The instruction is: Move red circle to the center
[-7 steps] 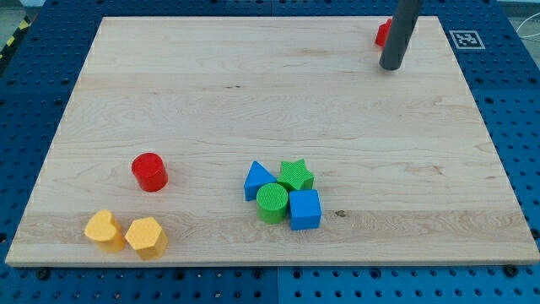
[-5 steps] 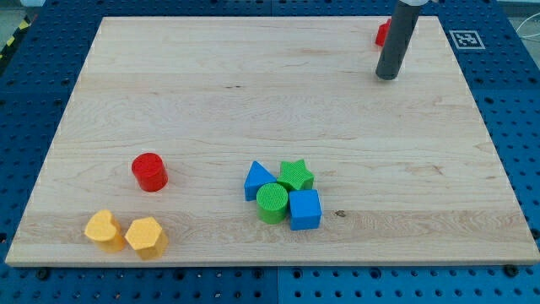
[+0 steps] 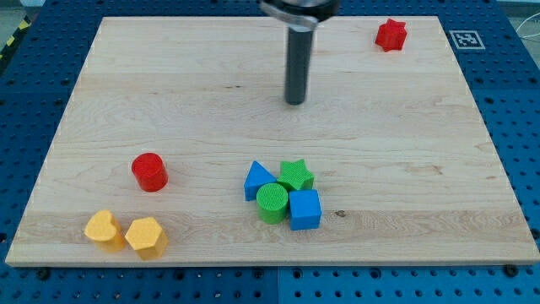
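Tip over bare board, red circle far off

Tip (image 3: pixel 294 102) of ours (a plain rod, nothing to open or close) stands upper-middle, touching no block. Red circle (image 3: pixel 150 172) sits well apart at the view's lower left, above two yellow blocks (image 3: pixel 125 232); we see a blue-green cluster (image 3: pixel 283 195) toward bottom centre

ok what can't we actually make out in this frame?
- Arm above my tip: cut off by the view's top edge.
- Green circle: its right side is hidden behind the blue cube.
- Green star: its lower points are hidden by the blocks in front.
- Left yellow block: shape unclear, too small.
- Marker pattern: too small to read.
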You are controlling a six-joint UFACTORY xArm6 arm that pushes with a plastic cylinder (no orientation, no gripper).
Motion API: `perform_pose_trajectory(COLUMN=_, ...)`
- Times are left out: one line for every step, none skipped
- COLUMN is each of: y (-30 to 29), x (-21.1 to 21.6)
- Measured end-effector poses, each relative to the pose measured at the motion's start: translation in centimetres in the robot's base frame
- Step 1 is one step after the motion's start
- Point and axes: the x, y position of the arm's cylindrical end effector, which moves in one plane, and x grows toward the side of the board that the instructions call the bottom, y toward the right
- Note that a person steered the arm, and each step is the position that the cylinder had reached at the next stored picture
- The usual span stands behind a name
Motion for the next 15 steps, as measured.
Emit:
perform_pose_trajectory(y=-4.4, x=0.0)
perform_pose_trajectory(y=-9.8, x=1.8)
perform_pose_trajectory(y=-13.1, x=5.2)
perform_pose_trajectory(y=-16.3, x=6.5)
perform_pose_trajectory(y=-19.8, x=8.9)
perform_pose_trajectory(y=-20.8, x=11.7)
perform_pose_trajectory(y=-19.8, x=13.2)
perform_pose_trajectory(y=-19.8, x=14.7)
perform_pose_trajectory(y=-19.7, x=15.3)
perform_pose_trajectory(y=-18.3, x=14.4)
perform_pose_trajectory(y=-16.6, x=14.2)
perform_pose_trajectory(y=-14.6, x=13.5)
perform_pose_trajectory(y=-12.4, x=11.6)
perform_pose_trajectory(y=-9.9, x=9.6)
perform_pose_trajectory(y=-7.5, x=9.3)
